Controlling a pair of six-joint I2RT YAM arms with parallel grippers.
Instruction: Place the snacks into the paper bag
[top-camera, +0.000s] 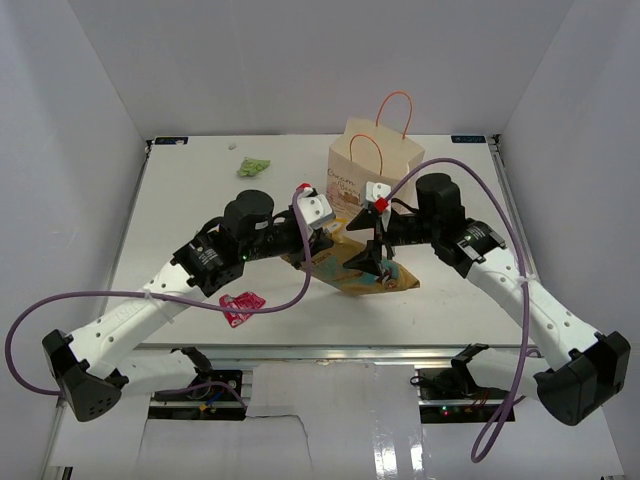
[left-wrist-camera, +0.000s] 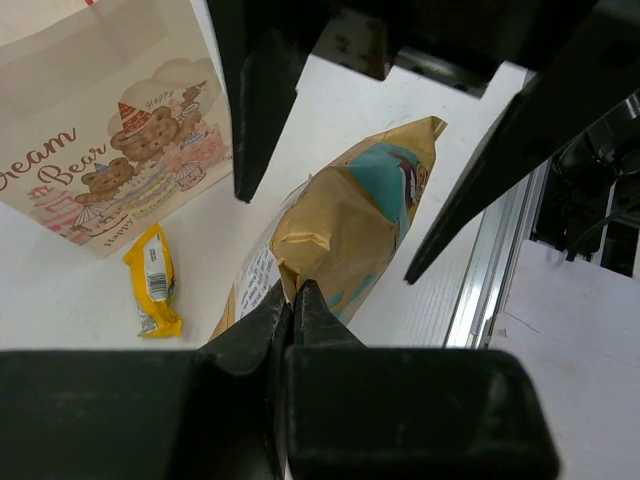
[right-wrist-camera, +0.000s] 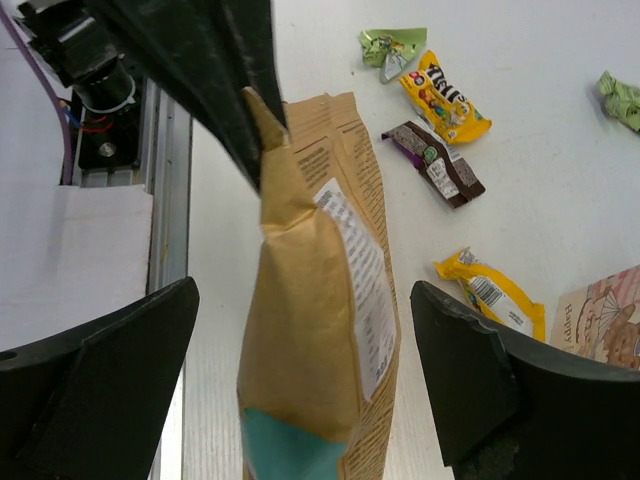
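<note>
The large yellow-and-light-blue chip bag (top-camera: 352, 272) (left-wrist-camera: 345, 225) (right-wrist-camera: 320, 330) hangs lifted and tilted above the table's front middle. My left gripper (left-wrist-camera: 292, 288) (top-camera: 327, 243) is shut on the bag's top edge. My right gripper (right-wrist-camera: 305, 290) (top-camera: 378, 260) is open, one finger on each side of the bag's lower half, not touching it. The cream paper bag (top-camera: 375, 165) (left-wrist-camera: 90, 110) stands upright just behind. A yellow packet (left-wrist-camera: 153, 280) (right-wrist-camera: 490, 295) lies beside it. More snacks lie on the table: a dark brown packet (right-wrist-camera: 435, 160), a yellow candy packet (right-wrist-camera: 445, 95) and a green one (right-wrist-camera: 392, 45).
A magenta-pink packet (top-camera: 241, 307) lies near the front left by the left arm. A green packet (top-camera: 252, 167) sits at the back left, and another green one (right-wrist-camera: 620, 95) shows at the right wrist view's edge. The table's metal front rail (right-wrist-camera: 165, 180) runs close below the bag.
</note>
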